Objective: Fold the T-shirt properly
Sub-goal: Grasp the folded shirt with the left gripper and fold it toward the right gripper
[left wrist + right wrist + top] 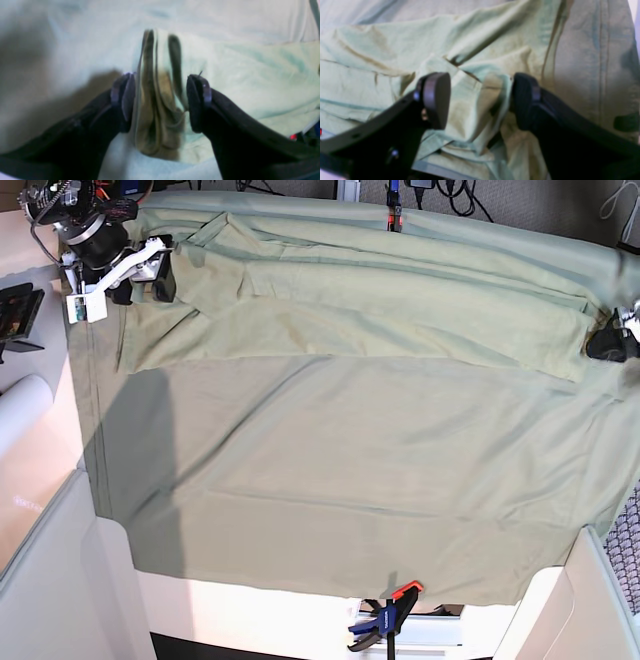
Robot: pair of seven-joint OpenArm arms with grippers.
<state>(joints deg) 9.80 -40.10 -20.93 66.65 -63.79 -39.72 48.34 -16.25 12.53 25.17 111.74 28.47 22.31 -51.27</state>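
Base view shows the T-shirt (360, 310) stretched as a long folded band across the far part of the table cloth (330, 500), its two ends reaching the two grippers at opposite edges of that cloth. The right gripper (160, 280) sits at the shirt's end near the cloth's far left corner; the left gripper (605, 345) sits at the shirt's other end by the cloth's right edge.

Left wrist view has the left gripper (161, 100) with its dark padded jaws parted, a bunched stack of soft layered folds of the T-shirt (157, 105) standing between them, touching the left pad.

Right wrist view shows the right gripper (481, 100) also spread, with a crumpled lump of the matte, creased T-shirt (470, 110) between its pads. The cloth's stitched hem (602, 62) runs beside the shirt there.

A blue-and-orange clamp (385, 620) grips the cloth's near edge.
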